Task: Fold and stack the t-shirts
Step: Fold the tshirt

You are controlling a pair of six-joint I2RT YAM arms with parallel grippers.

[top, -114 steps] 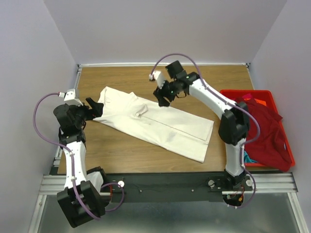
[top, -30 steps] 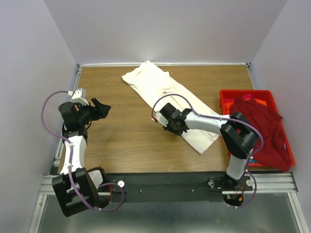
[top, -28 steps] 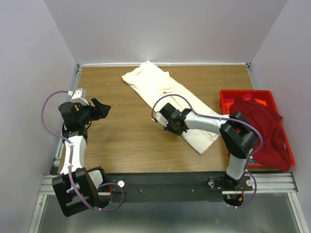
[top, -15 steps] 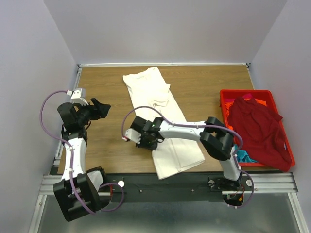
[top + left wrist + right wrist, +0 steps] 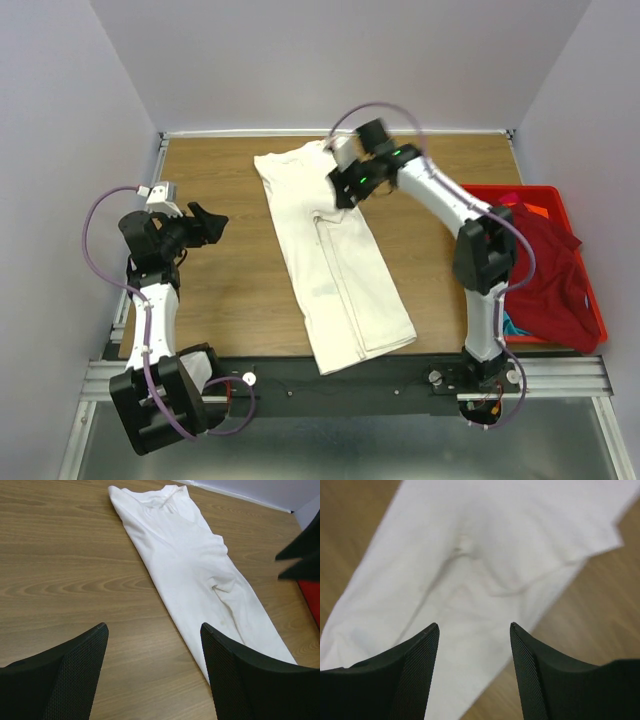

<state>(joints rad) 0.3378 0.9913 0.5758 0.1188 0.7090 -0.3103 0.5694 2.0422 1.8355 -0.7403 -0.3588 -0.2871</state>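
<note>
The work surface in front of me is a wood-grain table (image 5: 230, 300), enclosed on its left, far and right sides by plain pale lilac walls (image 5: 300, 60). A rigid red plastic crate (image 5: 540, 190) stands on the table at its right edge, on my right side. A metal rail (image 5: 565, 372) runs along the table's near edge, with a grey surface (image 5: 330, 445) below it.

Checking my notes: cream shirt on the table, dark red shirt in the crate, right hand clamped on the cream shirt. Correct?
No: the right hand is open above the cream shirt, holding nothing, as the right wrist view shows. The rest stands.
</note>
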